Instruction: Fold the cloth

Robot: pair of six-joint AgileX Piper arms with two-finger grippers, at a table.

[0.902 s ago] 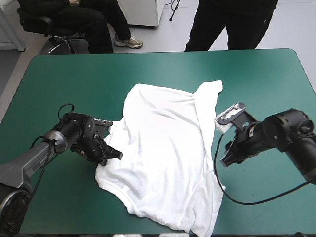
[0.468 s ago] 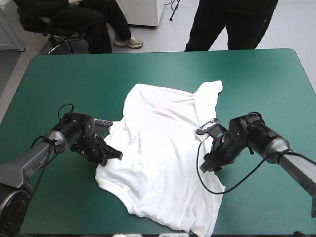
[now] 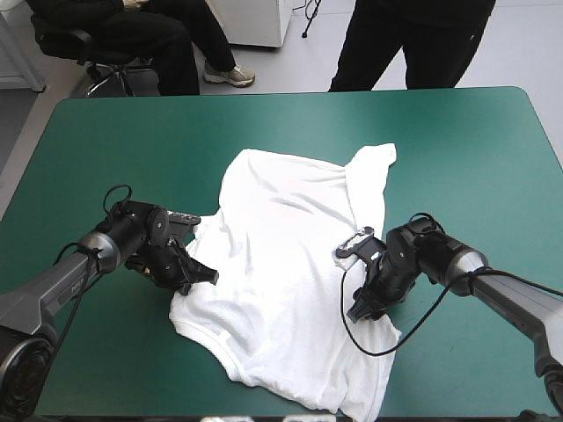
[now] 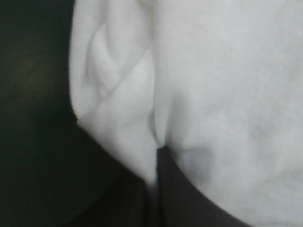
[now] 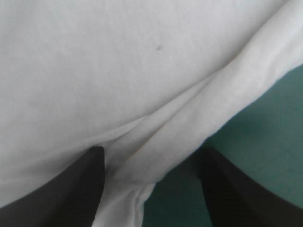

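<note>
T-shirt (image 3: 290,255) spread flat, right tool (image 5: 151,150) straddling its edge

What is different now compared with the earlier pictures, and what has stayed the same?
The right gripper moved in from the right side of the table toward the T-shirt and came down at its right edge. Its fingers stand open with the folded edge between them, not yet gripped. The left gripper stayed shut on the T-shirt's left edge, and the T-shirt lies spread as before.
</note>
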